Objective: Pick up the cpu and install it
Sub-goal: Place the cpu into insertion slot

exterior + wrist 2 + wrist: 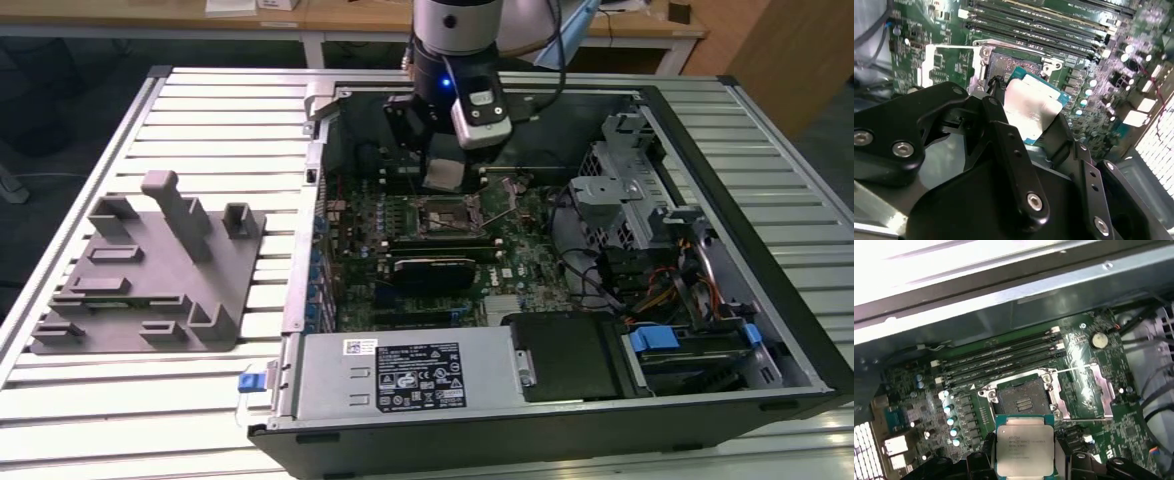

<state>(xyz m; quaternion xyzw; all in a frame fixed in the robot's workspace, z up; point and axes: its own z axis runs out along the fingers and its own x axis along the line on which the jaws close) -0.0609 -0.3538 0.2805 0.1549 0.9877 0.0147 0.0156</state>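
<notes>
Closest to you in the second wrist view are the black links of the gripper (1029, 110), closed on the cpu (1035, 100) and pinching it by two opposite edges with the silver top facing up. So the pick is done and you are in the carry-and-place part of the job. In the exterior view the cpu (445, 178) hangs under the wrist at twelve o'clock of the socket (447, 212), which itself lies at about ten o'clock from the middle of the computer case (561, 430); the grey fixture (147, 270) sits well apart, at nine o'clock of the case. In the first wrist view the cpu (1025, 447) is near the socket (1024, 397) but not over it. The socket is bare, and its hold-down frame (1089, 390) is swung open beside it, so nothing blocks the seat. The height left above the motherboard (1134, 430) is hard to judge from these angles; it looks clear of contact. Seating calls for you to centre the cpu squarely over the socket, match its corners and notches, keep it level, and lower it gently without sliding, since the contacts would likely bend under any sideways drag.
</notes>
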